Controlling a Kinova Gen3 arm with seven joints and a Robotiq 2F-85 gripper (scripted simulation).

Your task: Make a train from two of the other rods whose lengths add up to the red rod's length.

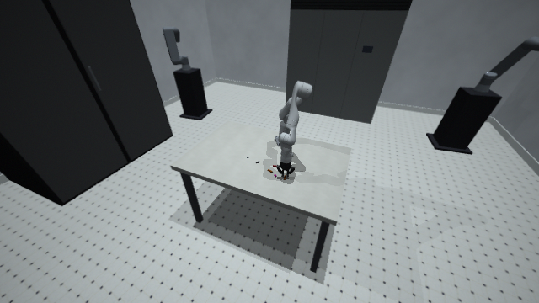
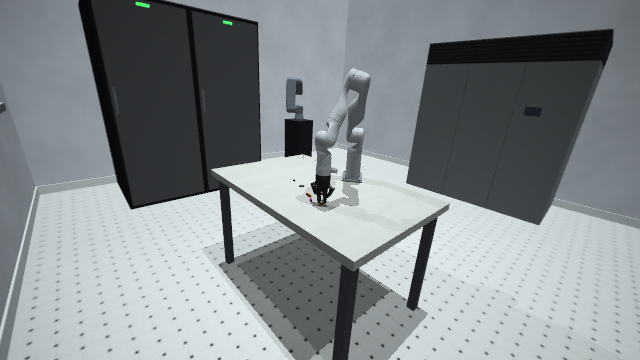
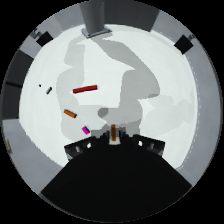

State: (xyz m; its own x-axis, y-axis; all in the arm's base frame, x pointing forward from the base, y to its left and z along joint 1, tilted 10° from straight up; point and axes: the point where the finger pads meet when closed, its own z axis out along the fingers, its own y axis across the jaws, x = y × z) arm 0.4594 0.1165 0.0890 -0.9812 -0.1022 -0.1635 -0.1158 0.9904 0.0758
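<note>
Here the pincer [image 3: 114, 141] points straight down close over the white table [image 1: 236, 143], its fingers drawn most of the way together with a brown-orange rod [image 3: 114, 133] showing between the tips in the wrist view; whether they press on it or merely stand around it I cannot tell. That rod runs away from the camera, lengthwise between the fingers.

Just to the left of it in the wrist view lies a short magenta rod [image 3: 86, 130], slightly tilted. Further out on the same side is an orange rod [image 3: 70, 113], also askew, apart from the magenta one. Beyond that the red rod [image 3: 84, 89] lies flat and nearly crosswise, well apart from the others. Far to the left sit a small dark grey rod [image 3: 49, 90] and a tiny blue rod [image 3: 40, 85], near each other but not touching.

The table top is pale and matt, crossed by soft grey shadows of the arm [image 2: 350, 105], and stands on dark legs [image 2: 345, 310]. The arm's base is fixed near the table's far edge.

The floor [image 2: 100, 280] is light tile with a regular pattern of small dark dots. Tall dark cabinets [image 2: 165, 100] line one wall, with green lights at the top; a grey cabinet [image 2: 505, 135] stands against another. Two other arms on black pedestals [image 1: 191, 90] [image 1: 465, 114] stand off the table, against plain grey walls.
</note>
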